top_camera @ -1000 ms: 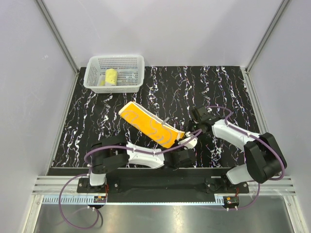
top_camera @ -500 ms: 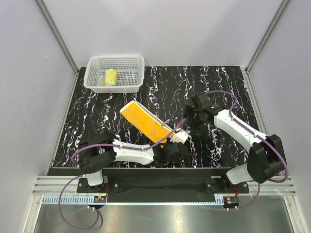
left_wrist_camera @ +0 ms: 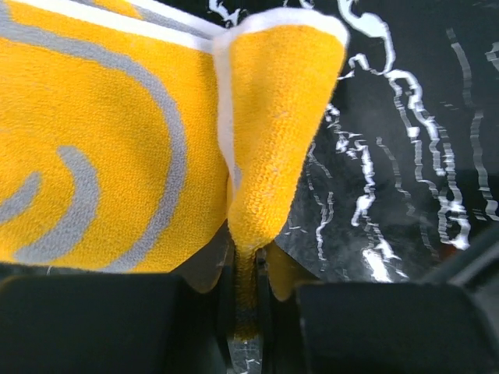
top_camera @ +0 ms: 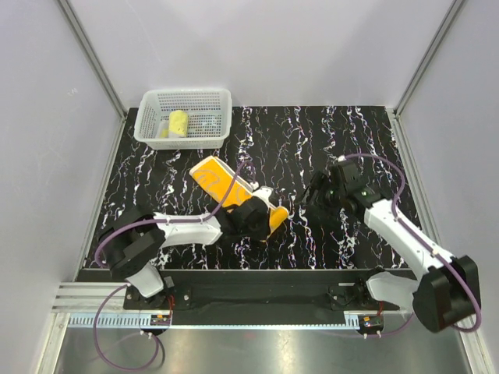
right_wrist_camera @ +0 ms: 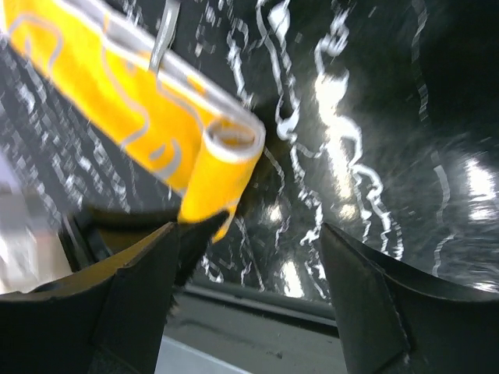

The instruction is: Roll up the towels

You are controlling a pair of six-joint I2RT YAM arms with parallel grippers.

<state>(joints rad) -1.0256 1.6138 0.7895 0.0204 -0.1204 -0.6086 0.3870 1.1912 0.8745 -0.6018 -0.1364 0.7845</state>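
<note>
Your left gripper (top_camera: 263, 218) has dragged the near-right end of the orange towel (top_camera: 221, 179) leftward, jaws clamped on its curled tip, while your right gripper (top_camera: 310, 204) has let go, jaws apart, just right of it. The towel lies far-left to near-right on the table (top_camera: 359, 140), so I'd roll toward the far-left with the nearer left arm.

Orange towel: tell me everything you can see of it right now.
The orange towel is soft bright-orange cloth with thin pale curved lines and a white edge. It lies as a long strip slanting across the black marbled table. Its near end is lifted and curled over, the left tool shut on it. The open right tool is beside it, not touching.
</note>
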